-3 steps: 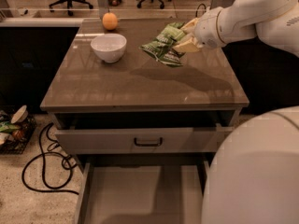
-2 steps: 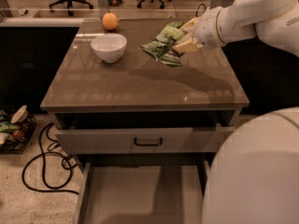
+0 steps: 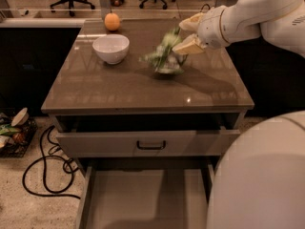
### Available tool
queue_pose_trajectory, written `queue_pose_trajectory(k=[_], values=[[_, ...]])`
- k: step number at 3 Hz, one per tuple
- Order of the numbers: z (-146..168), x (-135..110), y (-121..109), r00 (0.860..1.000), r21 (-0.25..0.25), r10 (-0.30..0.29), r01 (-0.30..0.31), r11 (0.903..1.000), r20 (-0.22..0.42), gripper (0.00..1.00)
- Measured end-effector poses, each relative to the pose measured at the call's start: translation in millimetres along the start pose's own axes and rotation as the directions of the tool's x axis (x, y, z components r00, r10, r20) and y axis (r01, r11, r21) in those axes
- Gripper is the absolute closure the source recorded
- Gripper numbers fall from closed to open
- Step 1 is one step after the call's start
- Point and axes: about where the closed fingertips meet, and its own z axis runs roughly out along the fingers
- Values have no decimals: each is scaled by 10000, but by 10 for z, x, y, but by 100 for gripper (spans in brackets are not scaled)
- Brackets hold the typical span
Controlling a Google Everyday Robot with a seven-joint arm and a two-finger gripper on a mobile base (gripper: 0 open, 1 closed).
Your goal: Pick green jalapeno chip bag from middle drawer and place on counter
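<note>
Green jalapeno chip bag (image 3: 164,57) is falling just below-left of gripper, still above counter (image 3: 119,87) | gripper (image 3: 177,37) is hovering, fingers spread, gripping nothing | step: placing, apparently releasing | next: lifting gripper clear without snagging bag.

Glossy surface (image 3: 95,87) mirrors lights; crinkly foil bag (image 3: 164,58); smooth plastic hand (image 3: 183,35) above its right rear; matt metal drawer (image 3: 143,199).

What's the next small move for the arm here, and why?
Probably lift the gripper up, away from the green jalapeno chip bag. The bag seems to be dropping to the counter just below the gripper, right of the white bowl, so placing looks almost done.
</note>
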Motion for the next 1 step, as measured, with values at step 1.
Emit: queue_pose_trajectory(k=[1], values=[[-4, -16, -2, 9999, 8, -107, 107, 9999, 26, 0]])
